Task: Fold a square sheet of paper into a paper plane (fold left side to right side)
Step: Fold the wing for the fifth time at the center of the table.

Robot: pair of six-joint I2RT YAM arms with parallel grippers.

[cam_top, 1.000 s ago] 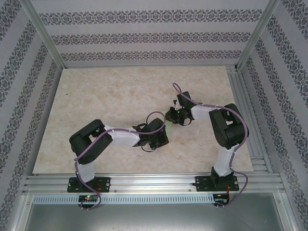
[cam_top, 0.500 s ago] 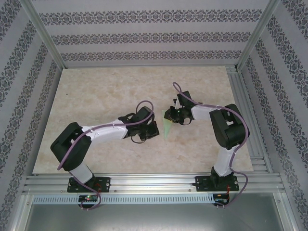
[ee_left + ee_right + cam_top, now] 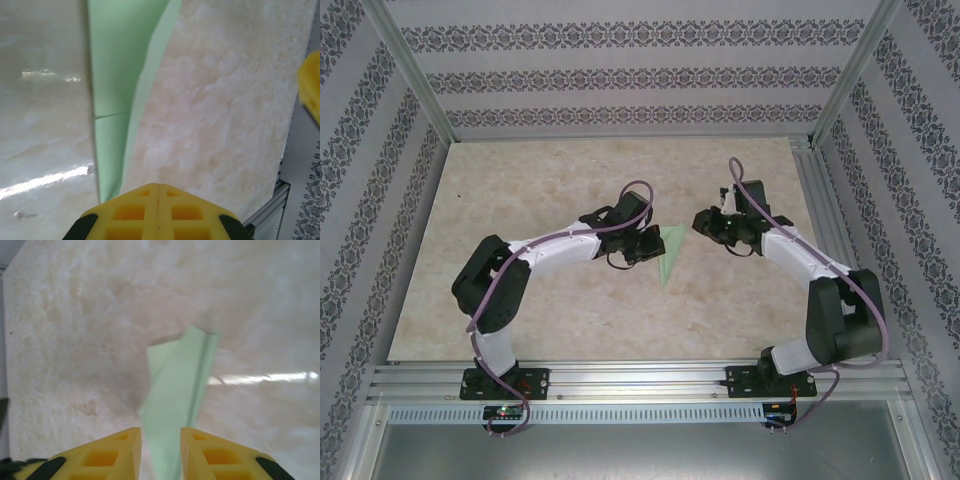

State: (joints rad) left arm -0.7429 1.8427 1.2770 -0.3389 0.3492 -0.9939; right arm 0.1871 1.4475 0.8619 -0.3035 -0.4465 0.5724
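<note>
Green paper plane between left hand, right hand.

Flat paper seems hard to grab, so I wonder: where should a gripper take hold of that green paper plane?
Probably at the wide far end of the paper plane, from above on the side of the right gripper: it lies nearly flat on the table, and a folded flap lifts slightly there.

Paper plane between left hand and right hand, open table beyond.
</note>
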